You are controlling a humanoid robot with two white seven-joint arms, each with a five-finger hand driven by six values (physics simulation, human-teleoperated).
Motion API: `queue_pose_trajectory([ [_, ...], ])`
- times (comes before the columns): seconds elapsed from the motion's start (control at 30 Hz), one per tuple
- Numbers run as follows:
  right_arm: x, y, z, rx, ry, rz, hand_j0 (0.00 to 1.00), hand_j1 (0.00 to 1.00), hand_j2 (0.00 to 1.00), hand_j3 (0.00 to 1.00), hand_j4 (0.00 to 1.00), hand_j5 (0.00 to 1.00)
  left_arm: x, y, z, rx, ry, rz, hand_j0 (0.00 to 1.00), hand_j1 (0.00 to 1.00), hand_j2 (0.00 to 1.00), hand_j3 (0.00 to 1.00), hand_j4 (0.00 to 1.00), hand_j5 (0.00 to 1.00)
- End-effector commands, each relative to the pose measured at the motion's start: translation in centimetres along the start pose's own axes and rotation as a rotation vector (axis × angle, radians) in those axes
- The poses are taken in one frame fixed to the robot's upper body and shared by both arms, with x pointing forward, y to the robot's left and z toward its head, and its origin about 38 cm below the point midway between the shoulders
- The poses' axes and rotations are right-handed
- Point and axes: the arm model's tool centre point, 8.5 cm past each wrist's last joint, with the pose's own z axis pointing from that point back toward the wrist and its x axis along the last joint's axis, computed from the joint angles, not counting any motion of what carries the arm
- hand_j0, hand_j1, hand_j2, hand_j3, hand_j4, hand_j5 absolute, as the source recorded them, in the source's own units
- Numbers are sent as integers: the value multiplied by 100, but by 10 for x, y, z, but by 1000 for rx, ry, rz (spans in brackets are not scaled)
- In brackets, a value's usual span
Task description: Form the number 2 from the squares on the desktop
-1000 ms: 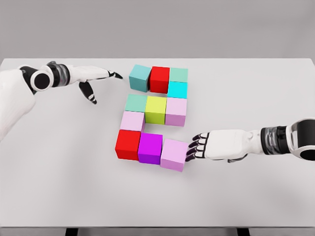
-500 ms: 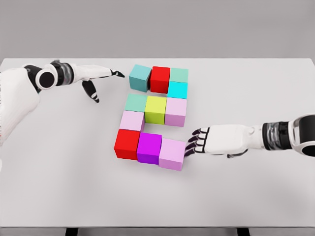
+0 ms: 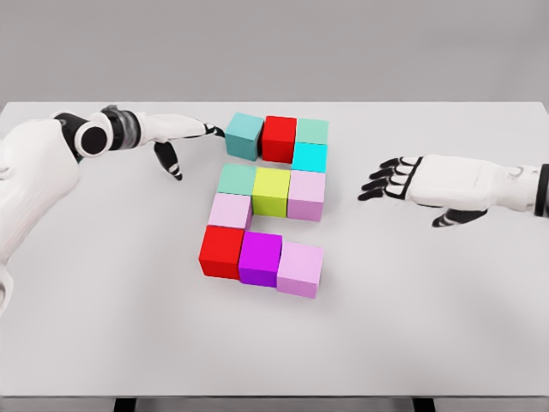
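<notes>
Teal plastic cube (image 3: 244,136) at the figure's top-left corner lies just beyond the open left hand (image 3: 176,137) fingertips, nearer than the spread, empty right hand (image 3: 412,180)

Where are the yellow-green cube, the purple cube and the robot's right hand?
yellow-green cube (image 3: 271,185), head view, top face.
purple cube (image 3: 262,250), head view, top face.
right hand (image 3: 410,182), head view, back of the palm.

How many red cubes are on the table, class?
2. One red cube sits mid top row; the other red cube is at the bottom row's left end. None appears hidden.
</notes>
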Motion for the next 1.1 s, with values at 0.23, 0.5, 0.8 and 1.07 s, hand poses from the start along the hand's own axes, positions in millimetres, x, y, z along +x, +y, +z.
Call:
queue_pose_trajectory([
  [0.23,-2,-7,7,-33,2,-19,100,100,100,100,100,100,12,4,-4,10,-33,-15,100,100,100,100,100,100],
  [0.5,-2,-8,6,-35,2,-17,100,100,100,100,100,100,12,5,-4,11,-36,-17,100,100,100,100,100,100],
  [0.8,-2,-9,7,-38,3,-17,100,100,100,100,100,100,-17,11,23,38,9,-6,100,100,100,100,100,100],
  [1.07,11,21,-2,33,-22,-33,100,100,100,100,100,100,-65,-4,84,95,-40,43,100,100,100,100,100,100],
])
